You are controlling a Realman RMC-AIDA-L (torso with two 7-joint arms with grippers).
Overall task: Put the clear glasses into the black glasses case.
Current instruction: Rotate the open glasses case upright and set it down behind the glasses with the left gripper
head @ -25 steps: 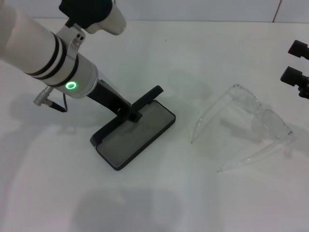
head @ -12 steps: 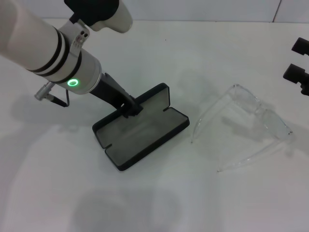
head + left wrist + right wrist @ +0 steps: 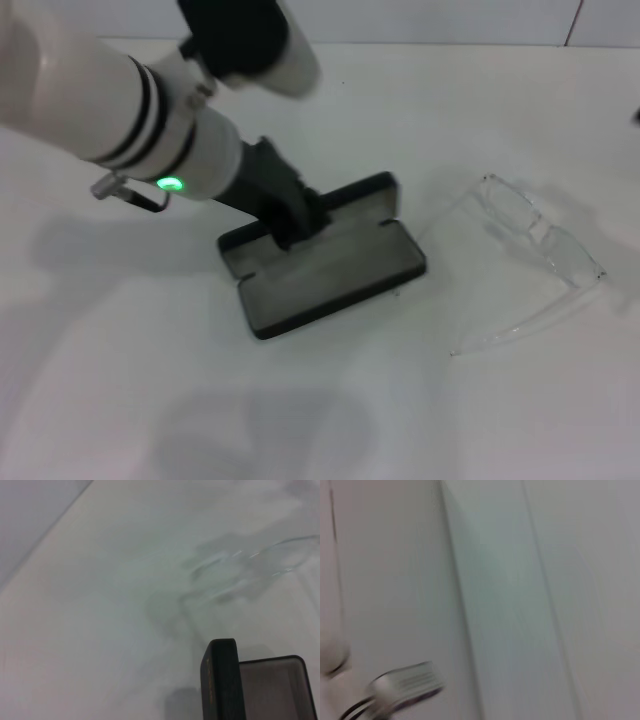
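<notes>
1. The left arm reached down from about 10 o'clock in the head view, white forearm with a green light, and the left gripper (image 3: 292, 222) sat right on the back edge of the slim matte black glasses case (image 3: 330, 268). Its dark fingers looked clamped on the raised lid there.
2. The case hung open above the white table (image 3: 120, 380), grey lining up, lid standing at its 12 o'clock side.
3. The fully transparent clear plastic glasses (image 3: 535, 260) sat on the table at roughly 3 o'clock from the case, arms unfolded, near it but apart.
4. Compared to half a second before, the case and gripper had shifted toward 3 o'clock, closer to the glasses.
5. The right gripper had left the head view at 3 o'clock; can't tell its fingers.
</notes>
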